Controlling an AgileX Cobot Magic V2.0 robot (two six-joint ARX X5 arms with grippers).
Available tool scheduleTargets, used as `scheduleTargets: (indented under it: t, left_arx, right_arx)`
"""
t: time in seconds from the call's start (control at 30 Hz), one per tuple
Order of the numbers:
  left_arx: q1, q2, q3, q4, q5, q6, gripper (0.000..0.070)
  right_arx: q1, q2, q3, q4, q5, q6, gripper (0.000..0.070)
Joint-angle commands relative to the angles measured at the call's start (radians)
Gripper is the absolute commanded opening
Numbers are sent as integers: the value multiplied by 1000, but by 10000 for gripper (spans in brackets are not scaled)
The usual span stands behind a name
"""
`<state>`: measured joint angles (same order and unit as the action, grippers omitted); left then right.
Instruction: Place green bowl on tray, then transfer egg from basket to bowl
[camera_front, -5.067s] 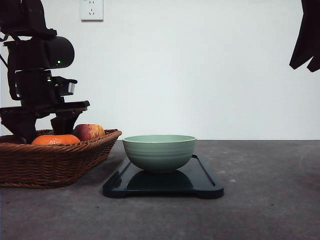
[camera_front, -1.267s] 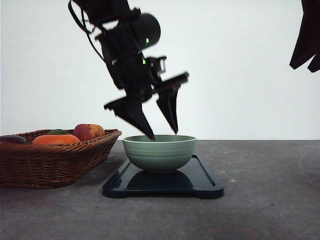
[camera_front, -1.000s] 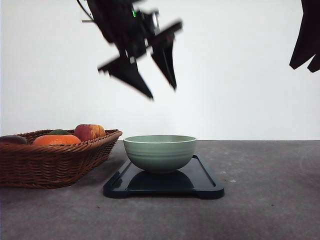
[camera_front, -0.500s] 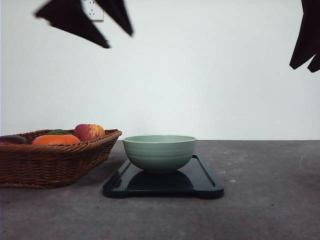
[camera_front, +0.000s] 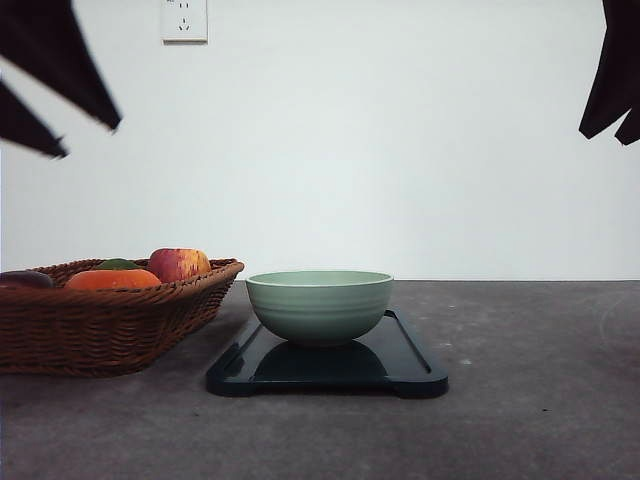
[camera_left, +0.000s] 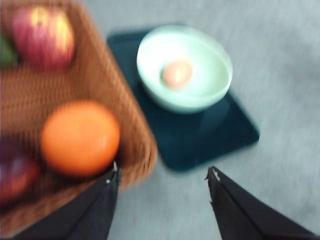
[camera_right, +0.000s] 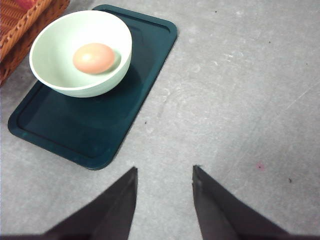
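The green bowl (camera_front: 319, 305) stands upright on the dark tray (camera_front: 405, 368) at the middle of the table. A tan egg (camera_right: 93, 58) lies inside the bowl (camera_right: 80, 50), and the blurred left wrist view shows the egg (camera_left: 177, 73) there too. The wicker basket (camera_front: 110, 325) sits left of the tray, close beside it. My left gripper (camera_front: 88, 140) hangs high above the basket, open and empty (camera_left: 162, 171). My right gripper (camera_front: 608, 135) is raised at the far right, open with nothing between its fingers (camera_right: 165, 170), over bare table beside the tray (camera_right: 65, 135).
The basket holds a red apple (camera_front: 178, 264), an orange (camera_front: 110, 279), a green item and a dark purple item at its left end. A wall socket (camera_front: 184, 20) is on the white wall behind. Grey tabletop stretches right of the tray.
My left gripper went from the basket to just above the bowl, then rose and swung up and left, staying open. The bowl, tray and right gripper have not moved.
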<state>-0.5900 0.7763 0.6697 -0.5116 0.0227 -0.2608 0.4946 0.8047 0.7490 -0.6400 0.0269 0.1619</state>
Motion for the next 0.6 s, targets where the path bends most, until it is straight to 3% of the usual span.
scheduleTargets:
  t: [0.0, 0.13, 0.17, 0.23, 0.57]
  left_arx:
    - [-3, 2, 4, -17, -5, -38, 350]
    - [-3, 0, 4, -51, -5, -47, 328]
    - [-4, 0, 4, -47, -4, -46, 248]
    - [-4, 0, 4, -41, -4, -48, 1]
    - [-4, 0, 5, -42, -3, -46, 0]
  right_arx:
    - [6, 3, 8, -1, -3, 12, 216]
    - [6, 3, 8, -16, -10, 13, 196]
    - [6, 3, 8, -22, -11, 13, 128]
    - [5, 3, 8, -14, -11, 13, 5]
    - [6, -3, 8, 19, -19, 14, 17]
